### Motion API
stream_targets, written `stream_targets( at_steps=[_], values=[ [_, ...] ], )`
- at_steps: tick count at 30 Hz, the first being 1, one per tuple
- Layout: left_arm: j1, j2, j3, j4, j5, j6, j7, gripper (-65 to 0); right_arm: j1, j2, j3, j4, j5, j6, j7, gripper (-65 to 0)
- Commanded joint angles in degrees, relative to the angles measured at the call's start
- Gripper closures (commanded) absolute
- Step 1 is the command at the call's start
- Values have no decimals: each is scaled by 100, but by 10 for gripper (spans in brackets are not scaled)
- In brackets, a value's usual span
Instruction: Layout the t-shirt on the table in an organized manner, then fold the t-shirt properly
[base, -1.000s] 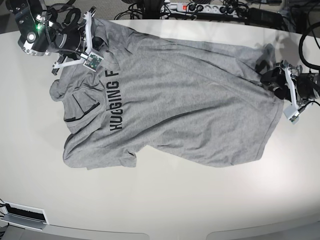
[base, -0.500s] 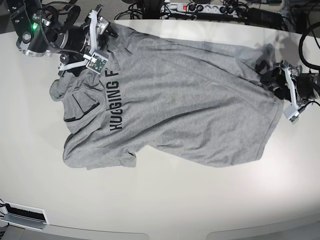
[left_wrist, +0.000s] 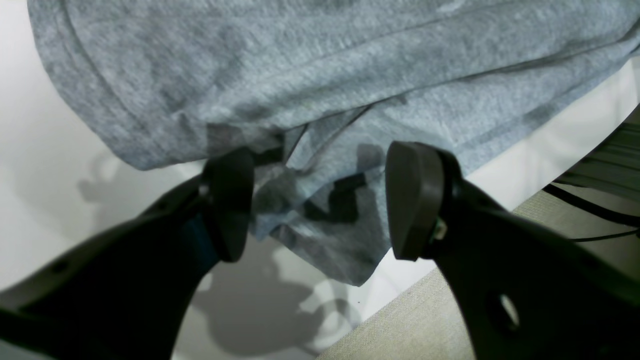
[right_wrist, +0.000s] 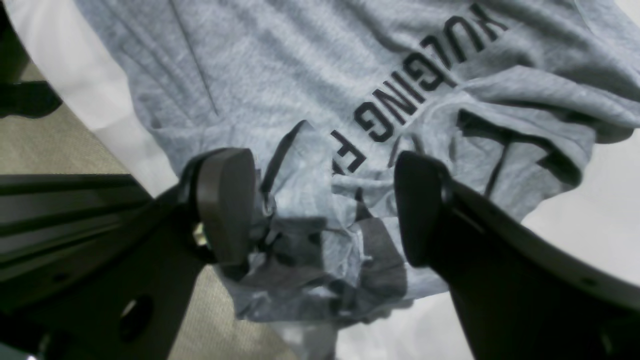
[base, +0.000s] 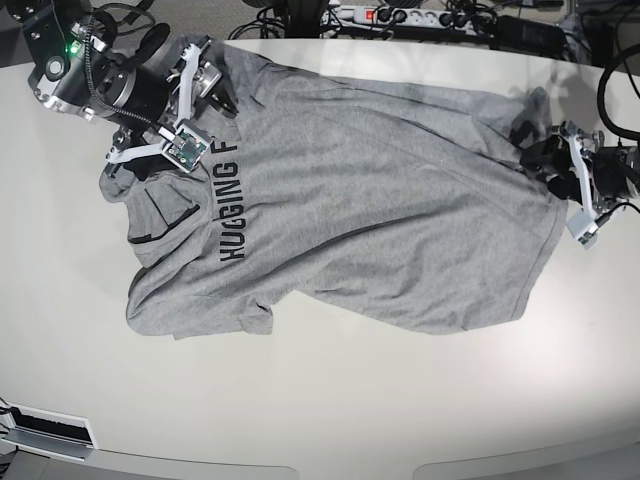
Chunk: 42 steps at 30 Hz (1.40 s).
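Your left claw (left_wrist: 317, 200) and right claw (right_wrist: 322, 210) gape wide, gripping nothing (shirt (base: 350, 200) hem between); the shirt lies below.

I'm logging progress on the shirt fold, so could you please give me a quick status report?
Both hands open: left hand at the hem, right hand at the shoulder. T-shirt spread but rumpled, unfolded. Nothing blocking on the table.
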Motion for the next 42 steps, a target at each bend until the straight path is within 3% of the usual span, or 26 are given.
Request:
stream_targets(
  at_steps=[1, 9, 17, 23, 28, 31, 36, 42],
  values=[
    [-63, -140, -74, 83, -96, -32, -46, -418, 17, 66, 28, 63, 37, -90, 50, -452],
    [-63, -140, -74, 83, -214, -32, -46, -418, 98, 63, 28, -599, 96, -105, 26, -452],
    [-63, -138, -74, 83, -262, -32, -44, -418, 94, 66, 28, -603, 977, 745, -289, -449],
    [-63, -138, -74, 83, -264, -32, -46, -418, 92, 66, 28, -603, 970, 748, -341, -449],
    [-63, -138, -74, 81, -262, -32, -46, -418, 72, 66, 28, -603, 1661, 1224, -863, -449],
    [-63, -138, -74, 81, -264, -32, -48, -418, 46, 63, 28, -603, 1834, 1250, -789, -434],
    [-66, -136, -74, 81, -264, -32, -61, -418, 46, 63, 28, -603, 1825, 1110, -752, -321],
    [-63, -136, -74, 81, -264, -32, -74, -418, 46, -2, 26, -697, 1808, 1158, -752, -313]
  ],
)
